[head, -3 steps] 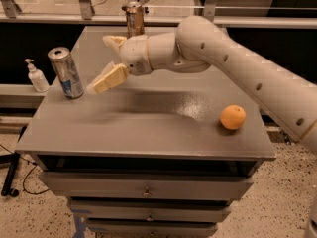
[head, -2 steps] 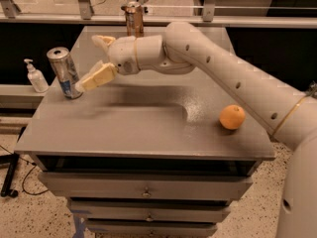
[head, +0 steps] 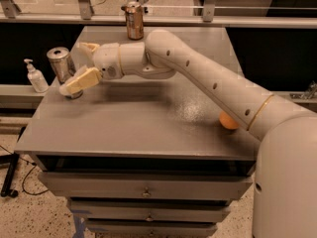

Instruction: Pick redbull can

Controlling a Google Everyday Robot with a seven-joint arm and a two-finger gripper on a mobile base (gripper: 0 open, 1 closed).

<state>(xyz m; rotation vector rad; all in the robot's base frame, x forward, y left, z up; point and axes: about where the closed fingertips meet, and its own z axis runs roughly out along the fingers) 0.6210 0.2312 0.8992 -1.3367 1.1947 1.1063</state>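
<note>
Nearly there: off the surface's left edge, at nine o'clock, a pump bottle (head: 34,76) stands on a ledge. Just right of it the redbull can (head: 60,63) stands upright near the ten o'clock corner of the grey surface (head: 148,118), not yet lifted. The gripper (head: 76,67) sits at the can's three o'clock, jaws released and spread wide. One finger crosses in front of the can's base and the other lies toward its far side, so the can appears to stand at the mouth of the gap; contact cannot be told. A gold-brown can (head: 133,21) stands at twelve o'clock, and an orange (head: 227,121) peeks from behind the arm at three o'clock. By the look of it, the approach is all but complete; closing and lifting remain.
</note>
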